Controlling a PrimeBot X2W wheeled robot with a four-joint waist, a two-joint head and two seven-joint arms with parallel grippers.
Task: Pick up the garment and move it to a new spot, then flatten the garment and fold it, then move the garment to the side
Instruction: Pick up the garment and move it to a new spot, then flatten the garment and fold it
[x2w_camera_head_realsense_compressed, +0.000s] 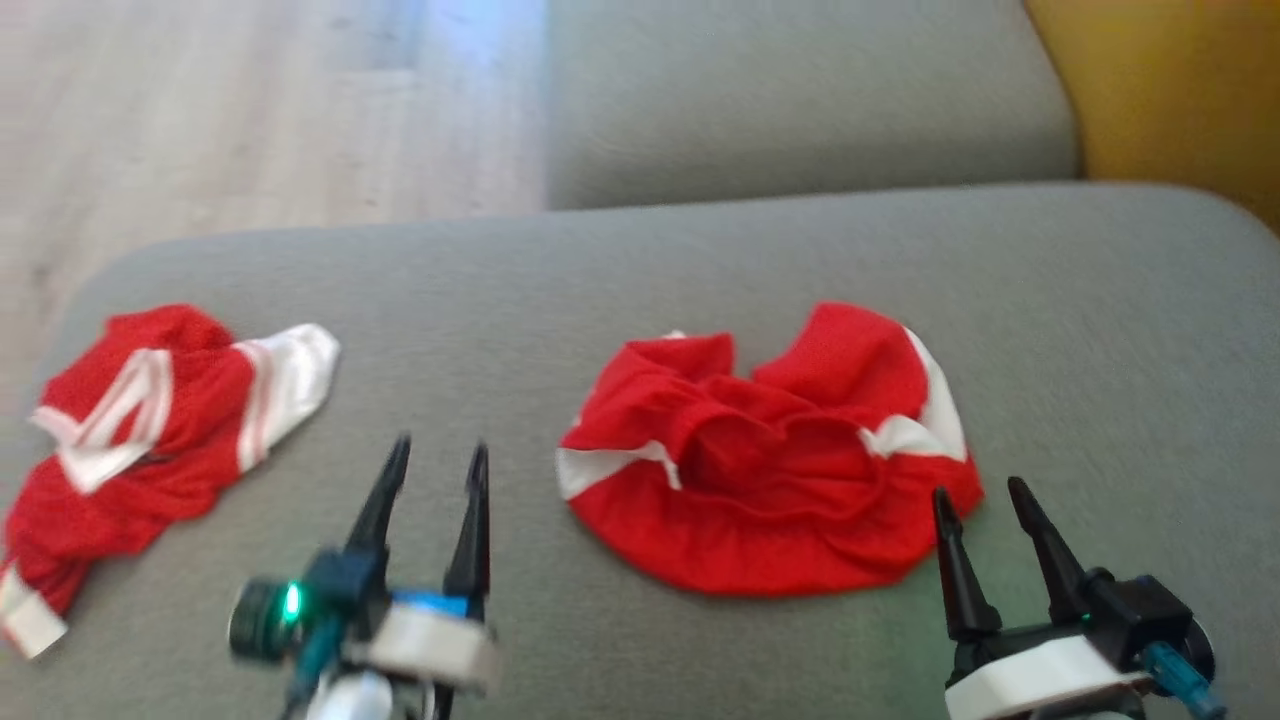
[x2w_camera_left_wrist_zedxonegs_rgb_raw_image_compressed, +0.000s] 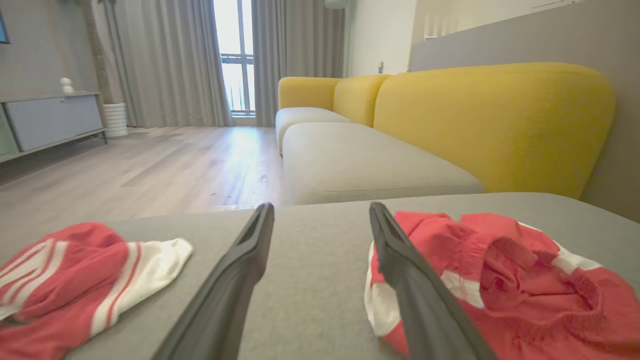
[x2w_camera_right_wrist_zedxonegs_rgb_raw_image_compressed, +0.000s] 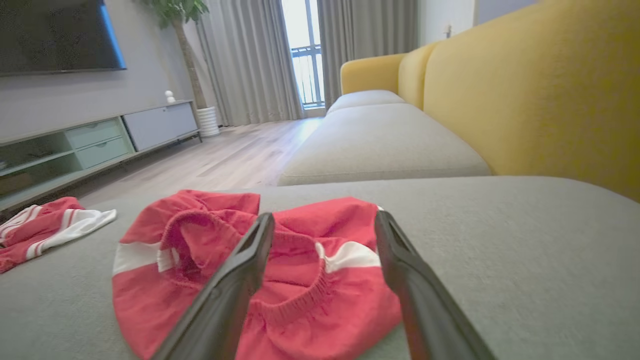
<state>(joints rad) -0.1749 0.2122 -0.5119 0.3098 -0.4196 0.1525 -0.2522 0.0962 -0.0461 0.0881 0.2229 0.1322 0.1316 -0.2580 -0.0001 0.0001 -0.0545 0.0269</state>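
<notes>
Crumpled red shorts (x2w_camera_head_realsense_compressed: 770, 480) with white side stripes lie mid grey sofa seat (x2w_camera_head_realsense_compressed: 700, 270), waistband gaping, between the two hands. The left hand (x2w_camera_head_realsense_compressed: 440, 445) has its fingers spread and is empty, just beside the shorts' left edge over bare cushion. The right hand (x2w_camera_head_realsense_compressed: 978, 490) is likewise spread and empty, at their near right edge. A second red-and-white garment (x2w_camera_head_realsense_compressed: 150, 430) lies well apart at far left; leave it. Likely step: flatten. Pinch the waistband at its two ends, one hand each, pull apart and toward the robot, staying low so the legs drag flat. Don't grab the whole bunch.
</notes>
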